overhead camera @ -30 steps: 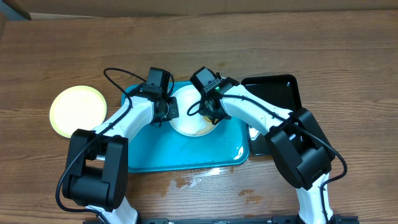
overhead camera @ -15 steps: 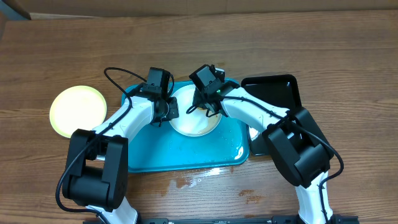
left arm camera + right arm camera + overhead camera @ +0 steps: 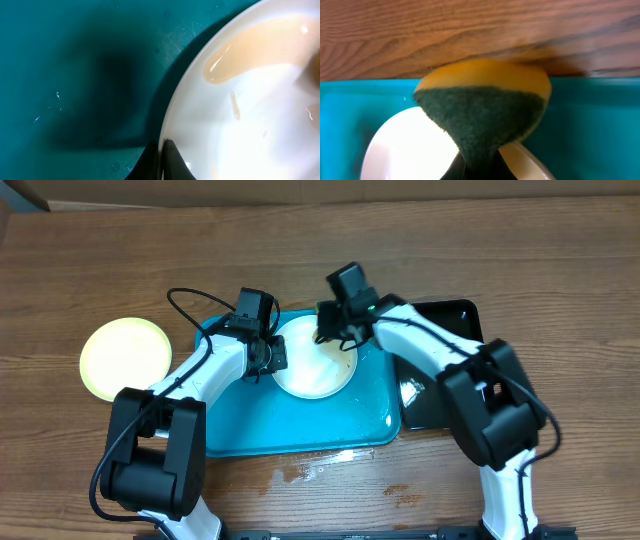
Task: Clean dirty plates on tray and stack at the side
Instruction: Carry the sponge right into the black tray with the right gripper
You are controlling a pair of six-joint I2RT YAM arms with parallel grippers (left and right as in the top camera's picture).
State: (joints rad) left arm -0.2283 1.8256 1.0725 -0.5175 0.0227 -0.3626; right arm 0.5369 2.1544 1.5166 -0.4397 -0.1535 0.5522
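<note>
A white plate (image 3: 312,366) sits at the far middle of the turquoise tray (image 3: 280,428), a tan wet film across it. The left gripper (image 3: 269,358) pinches its left rim. The right gripper (image 3: 336,340) clamps a yellow-and-green sponge (image 3: 482,112) over the far edge. A pale yellow-green plate (image 3: 124,358) lies on the wooden table (image 3: 500,240), a black tray (image 3: 445,320) to the right.

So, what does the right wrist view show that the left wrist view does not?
Only the right wrist: a yellow-and-green sponge pinched in the right end effector, and the wooden table. Only the left wrist: a tan film on the white plate, and the left end effector clamping its rim. Both: that plate on the turquoise tray.
</note>
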